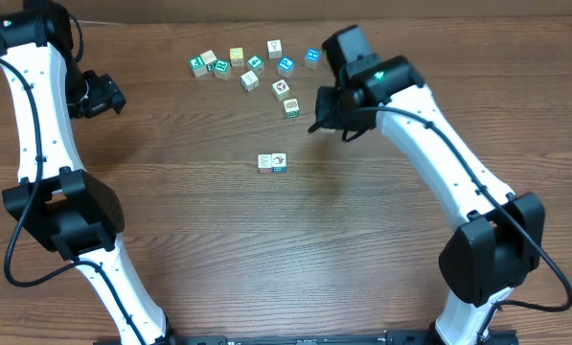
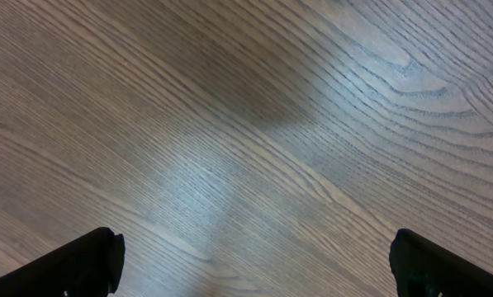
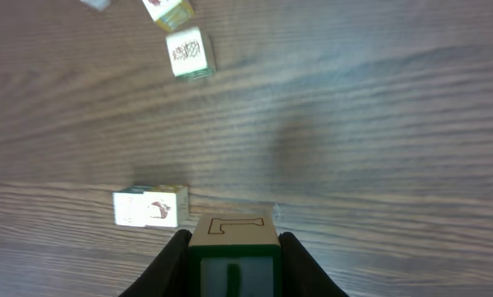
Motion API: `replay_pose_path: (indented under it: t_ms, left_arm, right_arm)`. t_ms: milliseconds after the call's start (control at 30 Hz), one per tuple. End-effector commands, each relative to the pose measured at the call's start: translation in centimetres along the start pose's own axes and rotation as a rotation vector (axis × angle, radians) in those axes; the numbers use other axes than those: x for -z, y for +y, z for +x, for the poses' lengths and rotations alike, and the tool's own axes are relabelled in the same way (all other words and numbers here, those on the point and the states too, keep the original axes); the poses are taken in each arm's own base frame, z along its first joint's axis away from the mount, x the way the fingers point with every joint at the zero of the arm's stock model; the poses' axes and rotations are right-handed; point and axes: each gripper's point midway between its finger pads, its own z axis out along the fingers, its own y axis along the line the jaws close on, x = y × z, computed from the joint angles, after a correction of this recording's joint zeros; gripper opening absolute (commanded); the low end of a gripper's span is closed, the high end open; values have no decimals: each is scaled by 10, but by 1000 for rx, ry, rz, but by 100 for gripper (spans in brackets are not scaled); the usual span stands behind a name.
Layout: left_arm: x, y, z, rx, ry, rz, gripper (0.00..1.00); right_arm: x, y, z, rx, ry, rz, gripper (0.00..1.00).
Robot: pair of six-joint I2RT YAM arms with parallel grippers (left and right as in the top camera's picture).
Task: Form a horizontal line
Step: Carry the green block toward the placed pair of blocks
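Above the wooden table (image 1: 171, 192), the right gripper (image 3: 234, 247) clamps a cube (image 3: 234, 227); the left gripper (image 2: 254, 264) gapes wide, holding nothing.

Wooden table (image 1: 199, 230), two-cube row (image 1: 272, 163), scattered cubes (image 1: 250, 80)

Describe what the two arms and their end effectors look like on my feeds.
Left arm and right arm: white shells, black joint housings, a thin black cable along each. Left end effector and right end effector: black, two-fingered. A small green light shows near the right wrist.
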Motion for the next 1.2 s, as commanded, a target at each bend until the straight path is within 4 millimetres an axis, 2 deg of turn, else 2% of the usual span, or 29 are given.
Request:
replay_pose_path:
  t_ms: [0,267,433,533,700,933,1167]
  left_arm:
    - [0,1,0,11,-4,-9,99]
    - [0,1,0,11,-4,-9,100]
    - [0,1,0,11,-4,-9,99]
    - [0,1,1,11,-3,-8,99]
    - [0,1,0,11,-4,-9,100]
    - [0,1,0,11,-4,-9,100]
    - [0,1,0,11,-4,-9,100]
  right_arm:
    - [-19,-1,15,-42,25,15,25]
    - [-61,-4,39,-65,24,18,25]
    - [-79,-5,48,-60,-15,44,25]
    - [-83,-7,48,-43,-53,84,25]
    - [-88,3,50,-14,-94,82,25]
    - [-98,3,54,4,-101,121,25]
    - [-118,-1,61,8,-74,140,25]
